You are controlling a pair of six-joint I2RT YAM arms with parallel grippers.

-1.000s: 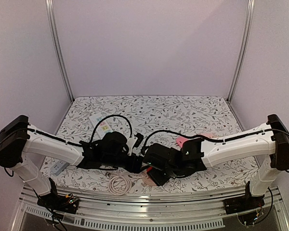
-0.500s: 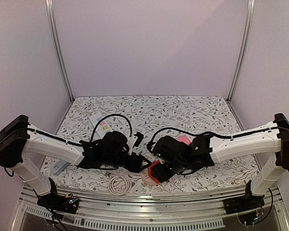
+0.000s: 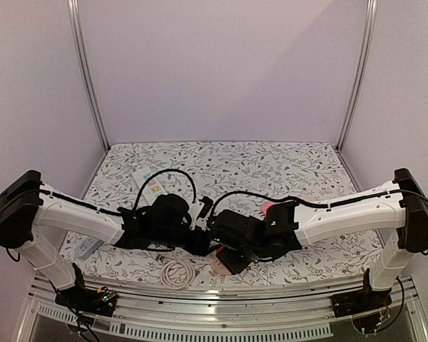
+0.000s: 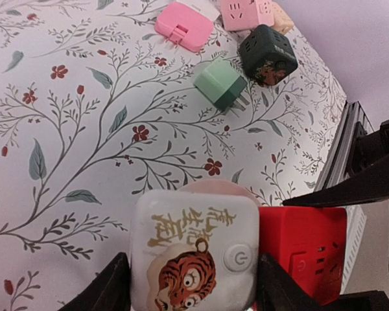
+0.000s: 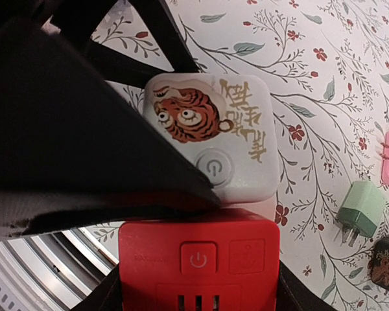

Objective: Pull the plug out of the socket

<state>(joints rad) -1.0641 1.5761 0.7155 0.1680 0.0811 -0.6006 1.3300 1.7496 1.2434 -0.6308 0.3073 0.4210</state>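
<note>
Since half a second ago the right arm (image 3: 342, 210) has swung back in toward the white tiger-print power cube (image 4: 194, 253), so its wrist again sits close against that of the left arm (image 3: 78, 217), which has hardly shifted.

The left jaws stand part open, with a black finger (image 4: 107, 288) pressed to each side of the white cube, holding it up above the surface. The red power cube (image 5: 198, 259) sits flush against one side of the white cube. The right jaws, likewise part open, clasp it by its two flanks. The white cube shows a round power button, the red one a square one. A sliver of pale pink shows at the seam between them; I cannot tell what it belongs to. The two cubes are not yet apart.

The surface is covered by a pale cloth (image 3: 271, 164) printed with grey-green branches and small red flowers. Well beyond the white cube, on the right arm's side, lie a mint-green plug adapter (image 4: 222, 84) with its prongs showing, a dark printed cube (image 4: 267, 55), a flat pink adapter (image 4: 183, 26) and a pale pink socket cube (image 4: 246, 11). A coiled white cable (image 3: 177, 272) lies near the white cube, toward the arm bases. A white power strip (image 3: 88, 247) lies far to its left, at the cloth's edge.

Plain pale lilac walls close the space in, with aluminium posts (image 3: 85, 71) at the back corners and an aluminium rail (image 3: 221, 299) along the near edge.
</note>
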